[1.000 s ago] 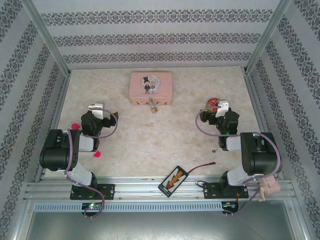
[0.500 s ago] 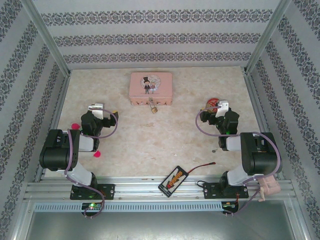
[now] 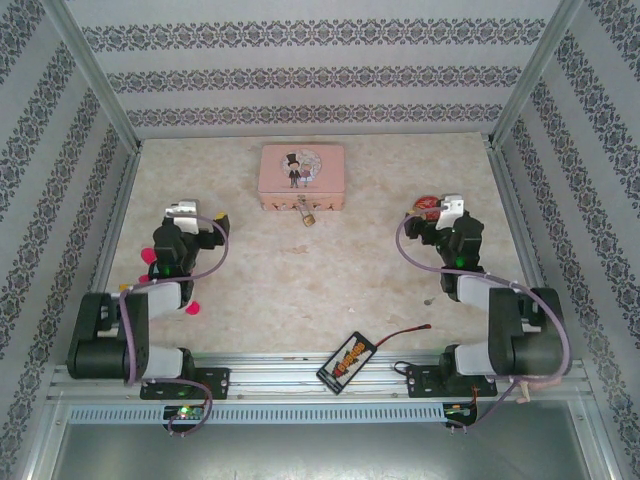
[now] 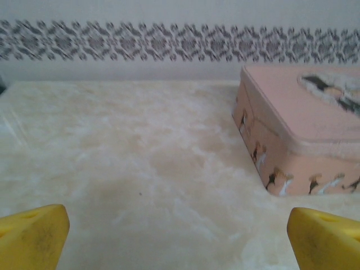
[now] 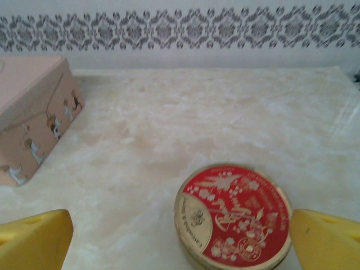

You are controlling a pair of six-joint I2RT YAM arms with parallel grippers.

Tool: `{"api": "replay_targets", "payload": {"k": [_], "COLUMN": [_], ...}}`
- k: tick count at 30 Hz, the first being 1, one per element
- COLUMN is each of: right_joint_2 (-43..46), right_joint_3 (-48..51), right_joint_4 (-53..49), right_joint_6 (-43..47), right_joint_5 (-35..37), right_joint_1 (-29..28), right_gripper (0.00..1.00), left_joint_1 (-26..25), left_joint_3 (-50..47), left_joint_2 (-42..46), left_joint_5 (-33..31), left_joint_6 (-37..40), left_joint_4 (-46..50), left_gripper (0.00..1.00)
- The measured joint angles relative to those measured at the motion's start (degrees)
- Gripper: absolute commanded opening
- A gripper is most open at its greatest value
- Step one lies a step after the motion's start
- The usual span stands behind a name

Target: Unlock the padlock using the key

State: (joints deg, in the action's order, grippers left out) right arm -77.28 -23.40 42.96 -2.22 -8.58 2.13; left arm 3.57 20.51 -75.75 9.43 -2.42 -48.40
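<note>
Left gripper (image 3: 185,211): jaws released | right gripper (image 3: 447,207): jaws released, red-lidded tin (image 5: 233,216) near at 12 o'clock | padlock (image 3: 307,212): at 6 o'clock of pink tin (image 3: 301,176), touching

Pink tin (image 4: 292,129) is cut by the right edge (lid picture too); padlock (image 3: 307,214) too small for detail.
</note>
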Motion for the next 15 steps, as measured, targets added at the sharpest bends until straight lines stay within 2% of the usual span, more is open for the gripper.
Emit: {"api": "replay_targets", "payload": {"k": [3,7,11,15], "right_joint_2": [3.98,6.14,4.72,-0.79], "right_joint_3": [-2.8,-9.99,-19.85,-28.89], "right_joint_4": [-5.77,-17.0,-28.61,-37.4], "right_joint_6": [-2.08,-6.73,-11.85,-17.07], "right_joint_5": [1.79,3.76,4.15,4.79], "right_joint_1": [0.0,0.0,-0.66,-3.96], "right_gripper": [0.98,0.98,0.98,0.98], "left_joint_1": [0.0,-0.02,-0.04,-0.79], "left_joint_3": [0.87,6.91,16.44,25.2], "left_joint_2": [5.35,7.56,5.75,-0.02], "left_joint_5": [-2.01,-3.32,-2.47,-1.55], "left_joint_6": [-2.86,-8.94,-15.41,-20.98], "left_joint_4": [5.01,14.73,23.34,28.94], "left_gripper": [0.99,0.99,0.99,0.99]}}
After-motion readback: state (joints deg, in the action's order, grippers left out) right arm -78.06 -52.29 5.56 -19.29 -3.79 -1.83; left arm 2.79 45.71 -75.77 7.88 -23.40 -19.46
